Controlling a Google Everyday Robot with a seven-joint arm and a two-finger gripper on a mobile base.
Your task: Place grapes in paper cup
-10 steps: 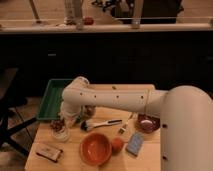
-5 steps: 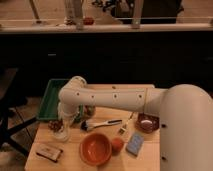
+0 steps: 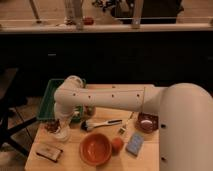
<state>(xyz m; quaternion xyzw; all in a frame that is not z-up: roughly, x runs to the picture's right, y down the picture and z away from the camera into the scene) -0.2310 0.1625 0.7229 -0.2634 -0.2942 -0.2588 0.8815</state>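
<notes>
Worktop (image 3: pixel 72 161): pale wood, carrying every item listed below.

Arm (image 3: pixel 115 100): white, reaching from the right edge across the worktop to the left and bending downward at its end.

Gripper (image 3: pixel 61 125): pointing down at the left front of the worktop, directly above the paper cup. It is closed.

Paper cup (image 3: pixel 63 134): small, whitish, upright, under the gripper and in front of the green tray.

Grapes (image 3: pixel 51 126): dark reddish cluster at the left side of the cup's rim, right beside the gripper tip. Whether they are gripped, resting on the cup or on the wood cannot be told.

Green tray (image 3: pixel 47 100): rear left, partly hidden by the arm.

Brush (image 3: pixel 100 124): white handle, dark head, lying flat at centre.

Orange bowl (image 3: pixel 95 148): wide, front centre.

Orange ball (image 3: pixel 117 145): touching the bowl's right side.

Blue block (image 3: pixel 135 143): just right of the ball.

Dark-brown bowl (image 3: pixel 147 122): dark reddish inside, right rear.

Tan block with dark edges (image 3: pixel 49 151): front left.
</notes>
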